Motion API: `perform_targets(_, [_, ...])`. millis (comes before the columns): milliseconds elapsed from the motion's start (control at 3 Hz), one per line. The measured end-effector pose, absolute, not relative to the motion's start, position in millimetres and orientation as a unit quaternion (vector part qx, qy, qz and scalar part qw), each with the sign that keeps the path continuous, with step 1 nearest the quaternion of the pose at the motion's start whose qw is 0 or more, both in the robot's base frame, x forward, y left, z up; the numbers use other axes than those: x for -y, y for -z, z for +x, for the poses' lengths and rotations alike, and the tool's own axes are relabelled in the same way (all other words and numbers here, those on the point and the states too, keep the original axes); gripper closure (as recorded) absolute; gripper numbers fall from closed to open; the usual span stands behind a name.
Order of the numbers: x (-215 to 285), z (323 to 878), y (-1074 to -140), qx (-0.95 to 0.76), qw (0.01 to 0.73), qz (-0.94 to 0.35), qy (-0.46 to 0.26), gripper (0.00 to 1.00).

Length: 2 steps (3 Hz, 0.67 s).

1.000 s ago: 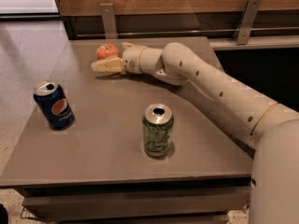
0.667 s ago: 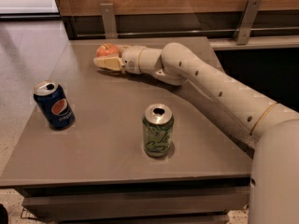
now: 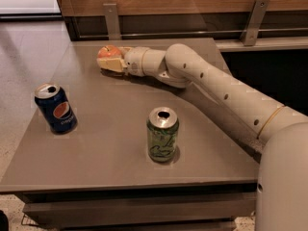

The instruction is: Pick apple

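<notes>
Gripper [image 3: 112, 62] clasps the apple [image 3: 109, 51] at the table's [image 3: 96, 160] far side. Blue can [image 3: 55, 108] and green can [image 3: 162, 134] stand nearer.

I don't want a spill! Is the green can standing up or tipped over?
Standing up: the green can rests on its base, top upward. The hand is by the apple.

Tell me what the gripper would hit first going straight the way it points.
The apple, right at the tip of the gripper, which points left in view near the far edge of the table; they seem to touch.
</notes>
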<state>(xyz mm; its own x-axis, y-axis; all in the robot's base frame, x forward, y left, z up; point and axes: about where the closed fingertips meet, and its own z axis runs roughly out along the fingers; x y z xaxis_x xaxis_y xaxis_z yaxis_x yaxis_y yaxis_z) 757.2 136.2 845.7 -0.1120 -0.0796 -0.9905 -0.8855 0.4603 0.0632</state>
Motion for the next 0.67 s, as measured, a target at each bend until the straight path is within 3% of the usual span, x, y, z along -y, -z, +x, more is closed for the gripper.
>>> perform_targets(333, [-139.3, 756.2, -845.5, -0.65, 0.553, -0.372, -0.365, 1.0])
perform_targets(667, [-139.3, 756.2, -845.5, -0.65, 0.553, -0.372, -0.365, 1.0])
